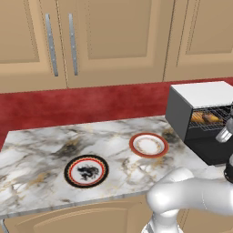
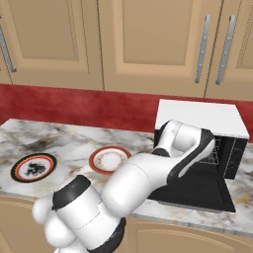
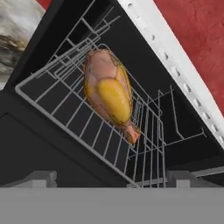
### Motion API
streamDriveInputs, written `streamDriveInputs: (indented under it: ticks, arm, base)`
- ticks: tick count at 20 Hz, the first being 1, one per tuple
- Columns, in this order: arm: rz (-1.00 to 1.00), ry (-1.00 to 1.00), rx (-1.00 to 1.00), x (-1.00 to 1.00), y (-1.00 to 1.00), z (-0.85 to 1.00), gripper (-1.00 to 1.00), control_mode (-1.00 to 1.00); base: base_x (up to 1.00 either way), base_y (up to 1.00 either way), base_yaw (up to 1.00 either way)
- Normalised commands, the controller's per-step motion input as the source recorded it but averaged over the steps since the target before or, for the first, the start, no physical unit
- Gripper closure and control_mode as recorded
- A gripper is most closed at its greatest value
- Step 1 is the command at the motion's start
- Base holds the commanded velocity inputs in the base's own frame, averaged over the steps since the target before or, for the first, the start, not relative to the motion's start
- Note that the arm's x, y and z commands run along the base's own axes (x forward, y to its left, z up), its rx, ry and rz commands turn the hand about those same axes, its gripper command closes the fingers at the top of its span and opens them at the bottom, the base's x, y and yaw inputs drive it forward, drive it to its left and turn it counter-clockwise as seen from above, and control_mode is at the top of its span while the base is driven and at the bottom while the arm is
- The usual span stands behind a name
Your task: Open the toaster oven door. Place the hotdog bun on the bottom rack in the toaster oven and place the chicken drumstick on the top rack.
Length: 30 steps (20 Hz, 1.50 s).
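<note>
The toaster oven [image 1: 205, 93] [image 2: 197, 116] stands at the counter's right end with the toaster oven door [image 1: 214, 152] [image 2: 197, 195] folded down flat. In the hand view the chicken drumstick [image 3: 109, 94] lies on a wire rack [image 3: 57, 100] inside. The tilted view does not show whether that is the top rack or the bottom rack. My gripper [image 3: 109, 178] hangs open just in front of that rack, holding nothing. Golden and brown food [image 1: 204, 117] shows behind the wires in the left base view. There I cannot tell the hotdog bun from the drumstick.
A red-rimmed plate [image 1: 148, 144] [image 2: 109, 159] and a black-and-red plate [image 1: 86, 171] [image 2: 33, 167] sit bare on the marble counter [image 1: 41, 150] left of the oven. Wall cabinets [image 1: 113, 36] hang above a red backsplash. My arm [image 2: 163, 168] crosses the oven's front.
</note>
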Motion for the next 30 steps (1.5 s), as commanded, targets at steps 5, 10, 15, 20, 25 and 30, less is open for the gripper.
streamDriveInputs:
  ticks: [5, 10, 15, 20, 25, 30]
  arm:
    - [-0.02, 0.44, 0.14, 0.03, -0.28, 0.37, -1.00, -1.00]
    - [-0.06, 0.44, 0.18, 0.02, -0.37, 0.37, -1.00, -1.00]
    - [-0.08, 0.42, 0.22, 0.18, -0.28, 0.43, -1.00, -1.00]
    - [-0.03, 0.34, 0.28, 0.22, -0.26, 0.52, -1.00, -1.00]
    - [0.00, 0.28, 0.34, 0.20, -0.30, 0.52, -1.00, -1.00]
    - [0.00, 0.23, 0.34, 0.23, -0.31, 0.54, -1.00, -1.00]
  base:
    - [0.00, 0.00, 0.00]
    - [0.00, 0.00, 0.00]
    - [0.00, 0.00, 0.00]
    - [0.00, 0.00, 0.00]
    - [0.00, 0.00, 0.00]
    - [0.00, 0.00, 0.00]
